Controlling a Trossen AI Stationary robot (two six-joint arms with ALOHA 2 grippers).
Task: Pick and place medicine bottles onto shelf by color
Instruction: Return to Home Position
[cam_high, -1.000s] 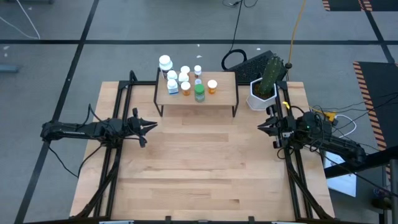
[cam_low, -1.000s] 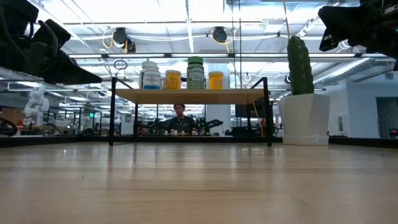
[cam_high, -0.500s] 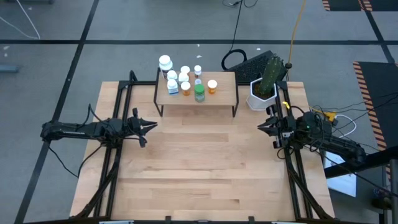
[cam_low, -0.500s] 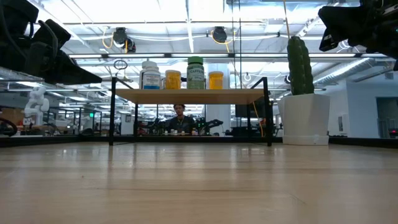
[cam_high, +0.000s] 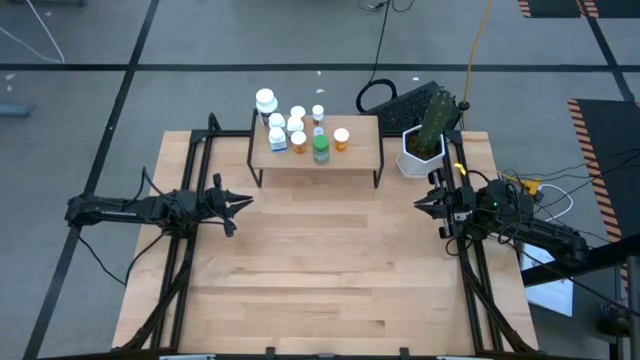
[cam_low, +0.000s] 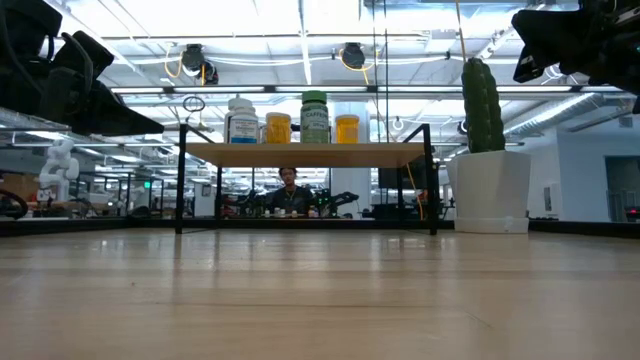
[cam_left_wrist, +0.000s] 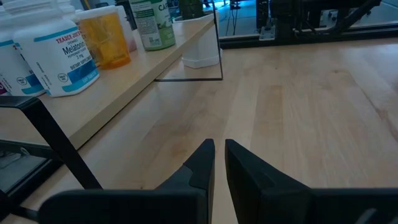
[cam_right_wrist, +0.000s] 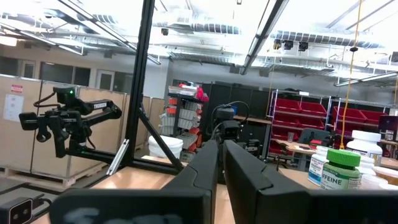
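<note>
Medicine bottles (cam_high: 298, 136) sit shelved, apart from left gripper (cam_high: 244, 201) and right gripper (cam_high: 420, 205), both pinched.

Left wrist view, white bottle (cam_left_wrist: 59, 56) on the shelf (cam_left_wrist: 124, 78): "TRADE…" along the top of the label, "Melatonin" in bold below. Small print under that, partly "DIETARY SUPPLE…". Small round seal beside it, illegible.

Green bottle (cam_left_wrist: 152, 25) further along the same board: only "CA" legible, remainder turned out of sight.

Right wrist view, same green bottle (cam_right_wrist: 341, 176): "…FFEINE" on the label, leading letters turned out of sight.

Posted sheet (cam_right_wrist: 11, 104) on the wall panel in the room behind: too small to read.

Low view: bottle labels visible, only "CAFFEINE" on the green one readable. High view: nothing legible.
</note>
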